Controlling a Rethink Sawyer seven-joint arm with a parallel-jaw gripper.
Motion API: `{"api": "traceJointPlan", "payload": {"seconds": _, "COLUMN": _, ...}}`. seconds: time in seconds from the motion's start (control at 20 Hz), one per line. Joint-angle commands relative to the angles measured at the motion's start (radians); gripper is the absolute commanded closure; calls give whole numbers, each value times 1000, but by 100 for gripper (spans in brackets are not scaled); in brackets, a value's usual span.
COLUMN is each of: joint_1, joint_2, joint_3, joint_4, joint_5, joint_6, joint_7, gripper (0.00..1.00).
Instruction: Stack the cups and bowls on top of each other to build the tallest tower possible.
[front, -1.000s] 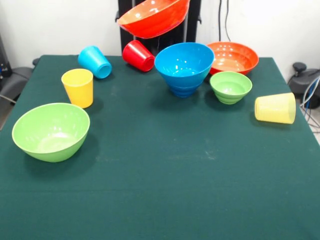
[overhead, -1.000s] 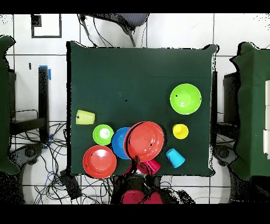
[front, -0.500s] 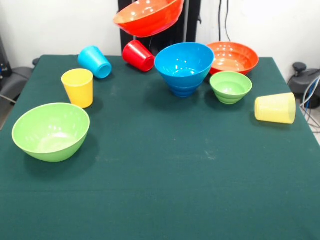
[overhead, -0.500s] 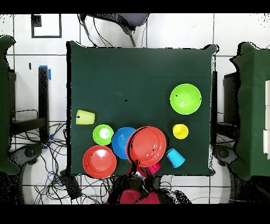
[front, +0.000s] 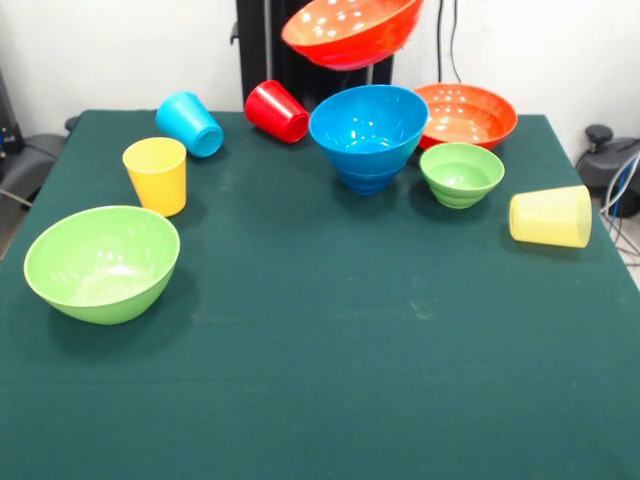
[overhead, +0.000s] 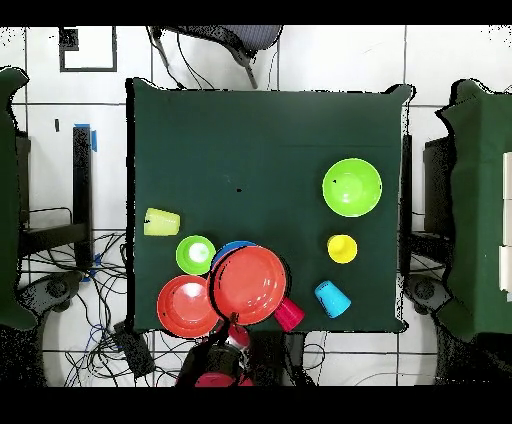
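Held bowl: one wide orange-red bowl (front: 352, 30) is up in the air, tilted, right above the big blue bowl (front: 368, 132)
Gripper: hidden behind that bowl, so honestly can't tell how it's gripping
Blue bowl: sits nested on another blue one near the far edge of the table (front: 320, 400)
Other orange-red bowl (front: 465, 114): far right corner, just behind the small green bowl (front: 461, 173)
Big green bowl (front: 102, 262): left edge, on its own
Cups: yellow cup (front: 156, 175) upright near the left edge; light blue cup (front: 189, 124) and red cup (front: 277, 111) tipped over along the far edge; ribbed pale yellow cup (front: 550, 216) on its side at the right edge
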Motion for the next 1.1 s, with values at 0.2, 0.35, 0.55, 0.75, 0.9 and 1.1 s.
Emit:
{"api": "traceJointPlan", "payload": {"seconds": 0.2, "joint_1": 199, "joint_2": 79, "joint_3": -167, "joint_4": -65, "joint_5": -92, "joint_6": 120, "joint_7": 343, "gripper": 100}}
{"api": "traceJointPlan", "payload": {"seconds": 0.35, "joint_1": 290, "joint_2": 124, "joint_3": -233, "joint_4": -108, "joint_5": -173, "joint_6": 119, "joint_7": 441, "gripper": 100}}
{"api": "traceJointPlan", "payload": {"seconds": 0.55, "joint_1": 374, "joint_2": 172, "joint_3": -303, "joint_4": -151, "joint_5": -273, "joint_6": 125, "joint_7": 536, "gripper": 100}}
{"api": "traceJointPlan", "payload": {"seconds": 0.75, "joint_1": 442, "joint_2": 215, "joint_3": -363, "joint_4": -184, "joint_5": -371, "joint_6": 133, "joint_7": 629, "gripper": 100}}
{"api": "traceJointPlan", "payload": {"seconds": 0.9, "joint_1": 490, "joint_2": 246, "joint_3": -398, "joint_4": -207, "joint_5": -424, "joint_6": 128, "joint_7": 694, "gripper": 100}}
{"api": "traceJointPlan", "payload": {"seconds": 1.1, "joint_1": 550, "joint_2": 287, "joint_3": -436, "joint_4": -240, "joint_5": -474, "joint_6": 130, "joint_7": 769, "gripper": 100}}
